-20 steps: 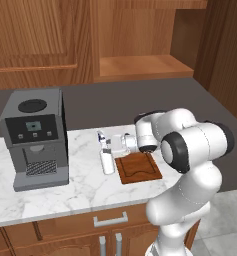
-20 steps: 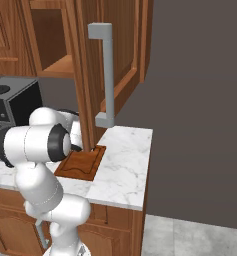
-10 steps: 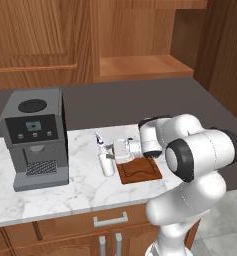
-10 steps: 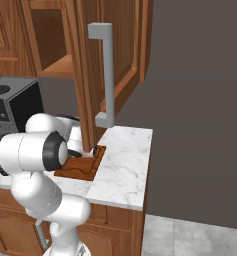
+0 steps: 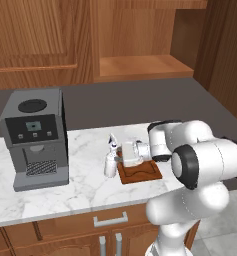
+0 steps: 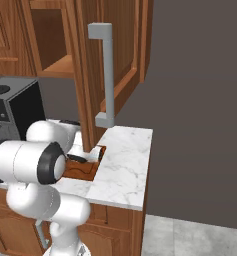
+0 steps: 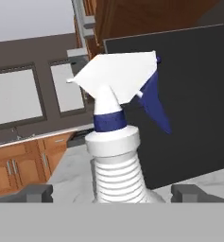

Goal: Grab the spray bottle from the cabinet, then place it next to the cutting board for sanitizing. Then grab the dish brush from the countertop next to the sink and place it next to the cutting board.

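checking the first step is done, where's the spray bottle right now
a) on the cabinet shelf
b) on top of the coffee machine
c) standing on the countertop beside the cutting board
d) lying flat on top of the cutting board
c: the spray bottle stands upright on the white countertop, just left of the cutting board, with the end effector open beside it.

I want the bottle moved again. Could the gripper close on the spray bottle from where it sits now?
Probably yes. The gripper is right at the spray bottle, jaws open on either side of its ribbed neck in the hand view, nothing between. The bottle stands upright on the countertop beside the cutting board.
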Controlling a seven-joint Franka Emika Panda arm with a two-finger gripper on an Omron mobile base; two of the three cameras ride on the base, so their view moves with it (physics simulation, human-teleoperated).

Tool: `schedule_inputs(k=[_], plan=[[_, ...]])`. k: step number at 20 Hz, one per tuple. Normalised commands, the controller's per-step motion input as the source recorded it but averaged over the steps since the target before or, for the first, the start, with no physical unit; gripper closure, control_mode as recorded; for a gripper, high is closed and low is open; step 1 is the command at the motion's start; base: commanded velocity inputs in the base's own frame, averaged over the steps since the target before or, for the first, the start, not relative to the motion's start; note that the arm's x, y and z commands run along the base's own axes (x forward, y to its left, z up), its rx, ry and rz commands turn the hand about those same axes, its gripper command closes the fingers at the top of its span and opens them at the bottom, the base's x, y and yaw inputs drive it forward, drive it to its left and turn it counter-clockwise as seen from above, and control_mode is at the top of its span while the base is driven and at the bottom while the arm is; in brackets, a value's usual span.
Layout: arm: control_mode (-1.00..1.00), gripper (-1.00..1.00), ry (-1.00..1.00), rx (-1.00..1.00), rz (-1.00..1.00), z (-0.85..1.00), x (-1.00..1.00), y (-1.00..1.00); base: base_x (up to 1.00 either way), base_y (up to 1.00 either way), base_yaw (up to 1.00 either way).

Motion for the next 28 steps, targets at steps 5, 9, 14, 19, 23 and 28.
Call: schedule_inputs(k=[5,9,14,19,23,28], plan=[[-1.0,-1.0,-0.02,0.02,0.0,0.02,-0.32,-0.31,0.0,0.0,0.0],[-1.0,-1.0,-0.02,0.0,0.0,0.42,-0.39,-0.07,0.0,0.0,0.0],[-1.0,-1.0,0.0,0.0,0.0,0.97,-0.31,0.0,0.0,0.0,0.0],[-1.0,-1.0,0.13,-0.01,0.0,1.0,-0.15,0.0,0.0,0.0,0.0],[-1.0,-1.0,0.27,-0.08,-0.05,1.0,-0.27,0.0,0.0,0.0,0.0],[-1.0,-1.0,0.44,-0.12,-0.18,0.78,-0.43,-0.02,0.0,0.0,0.0]])
